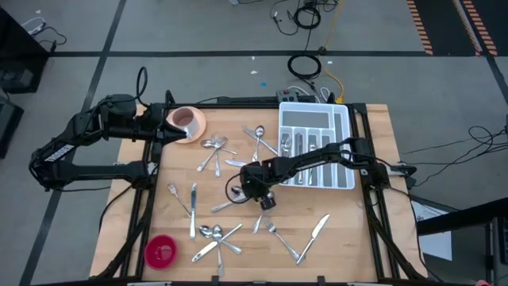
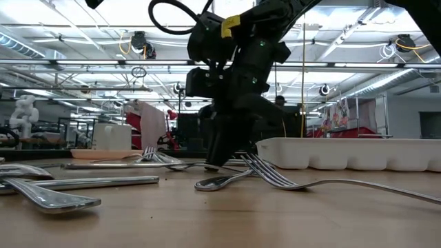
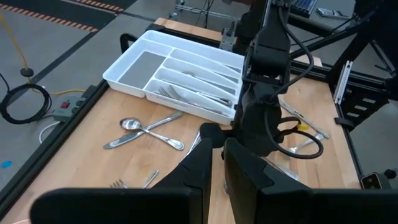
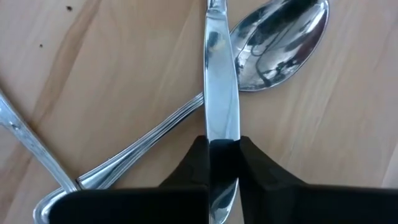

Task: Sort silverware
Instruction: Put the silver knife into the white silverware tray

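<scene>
A white compartmented tray (image 1: 343,147) sits on my wooden counter (image 1: 341,246), toward its far right part. At the far left corner I see a pink cup (image 1: 184,120) standing on a peach saucer (image 1: 197,127). A red round bowl lies near the front left corner. Beyond the counter, on the grey floor, a coil of black cable (image 1: 304,65) lies beside a power strip (image 1: 300,95), and a yellow cord (image 1: 331,79) runs past them.

Knife (image 4: 221,99) atop spoon (image 4: 273,43)
</scene>
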